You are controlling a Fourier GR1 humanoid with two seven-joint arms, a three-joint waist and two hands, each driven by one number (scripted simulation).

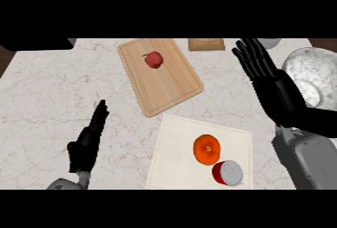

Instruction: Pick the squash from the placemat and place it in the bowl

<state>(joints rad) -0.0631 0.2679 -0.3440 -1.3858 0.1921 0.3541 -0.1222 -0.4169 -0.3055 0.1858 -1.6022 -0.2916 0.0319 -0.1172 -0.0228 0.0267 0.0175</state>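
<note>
An orange squash (207, 149) lies on the white placemat (178, 151) at the lower middle. A silvery bowl (314, 75) stands at the right edge of the counter, partly hidden by my right arm. My right hand (255, 59) is raised with straight fingers, open, up and to the right of the squash and just left of the bowl. Well left of the placemat, my left hand (89, 140) is open, fingers pointing up, holding nothing.
A wooden cutting board (164, 84) with a red apple (153, 59) lies at the upper middle. A red can (228, 173) with a grey lid sits on the placemat, touching the squash's lower right. A small tan block (206, 44) lies at the back edge.
</note>
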